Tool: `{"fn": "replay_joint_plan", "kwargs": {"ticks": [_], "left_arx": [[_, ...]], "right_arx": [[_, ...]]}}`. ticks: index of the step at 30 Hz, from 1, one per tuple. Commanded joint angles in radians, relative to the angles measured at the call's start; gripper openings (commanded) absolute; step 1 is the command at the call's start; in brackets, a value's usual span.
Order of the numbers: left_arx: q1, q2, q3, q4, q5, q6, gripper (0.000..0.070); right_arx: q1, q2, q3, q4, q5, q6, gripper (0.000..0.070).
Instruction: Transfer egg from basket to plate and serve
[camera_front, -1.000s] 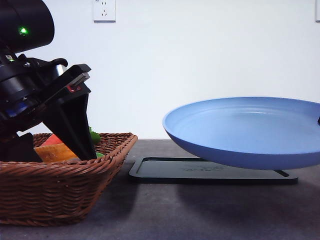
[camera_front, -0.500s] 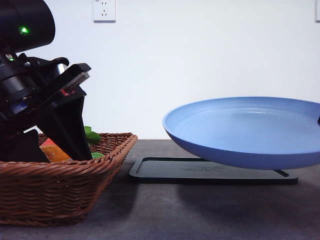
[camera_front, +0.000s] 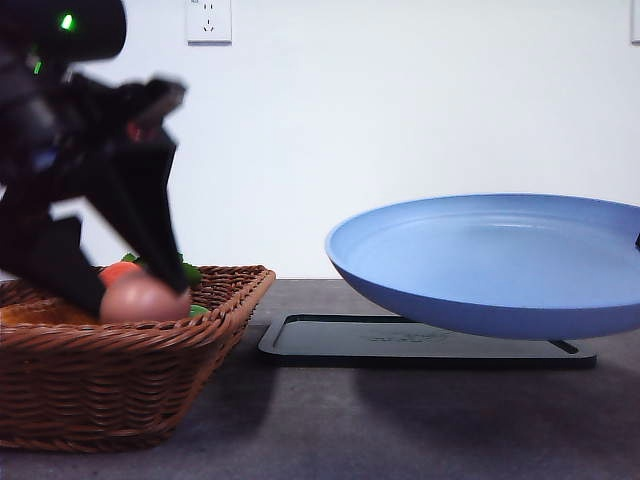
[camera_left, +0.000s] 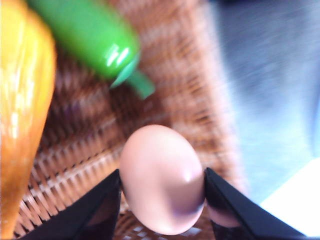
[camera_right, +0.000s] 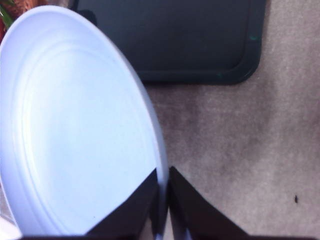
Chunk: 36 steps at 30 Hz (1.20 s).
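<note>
While over basket (camera_front: 150, 370), egg (camera_left: 161, 179) between fingers (camera_left: 95, 212).

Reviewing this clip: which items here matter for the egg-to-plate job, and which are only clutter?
Job items:
- brownish-pink oval egg, gripped by left tool
- brown woven wicker basket
- round light-blue plate, rim pinched by right tool

Clutter:
- flat black rectangular tray
- green glossy vegetable
- yellow-orange item

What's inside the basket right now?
The basket holds a green vegetable and a yellow item; the left gripper grips the egg above its weave. The rim hides its floor in front view.
</note>
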Motion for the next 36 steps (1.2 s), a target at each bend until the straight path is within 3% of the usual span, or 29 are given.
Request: {"fn": "replay_joint_plan", "kwargs": {"ticks": [1,6,12,17,24,33,36], "left_arx": [[-0.007,0.014,0.059,-0.025,0.022,0.034,0.0215],[-0.039,0.014,0.183,-0.020,0.094,0.032,0.0216],[-0.161,0.014,0.226,0.125,0.094,0.030,0.0217],[-0.302,0.037,0.226,0.216,-0.033,0.067,0.0221],[-0.434,0.140,0.226,0.233,-0.227,0.167,0.0222],[-0.458,0.236,0.226,0.236,-0.245,0.172,0.0225],[-0.460,0.236,0.226,0.240,-0.244,0.170,0.0286]], "right_arx": [[0.001,0.006,0.011,0.003,-0.005,0.011,0.0000],[0.001,0.006,0.011,0.000,-0.011,0.011,0.0000],[0.005,0.006,0.011,-0.022,-0.062,0.022,0.0000],[0.005,0.006,0.011,-0.036,-0.095,0.022,0.0000],[0.005,0.006,0.011,-0.057,-0.095,0.016,0.0000],[0.005,0.006,0.011,-0.085,-0.095,0.009,0.0000],[0.005,0.006,0.011,-0.089,-0.095,0.009,0.0000]]}}
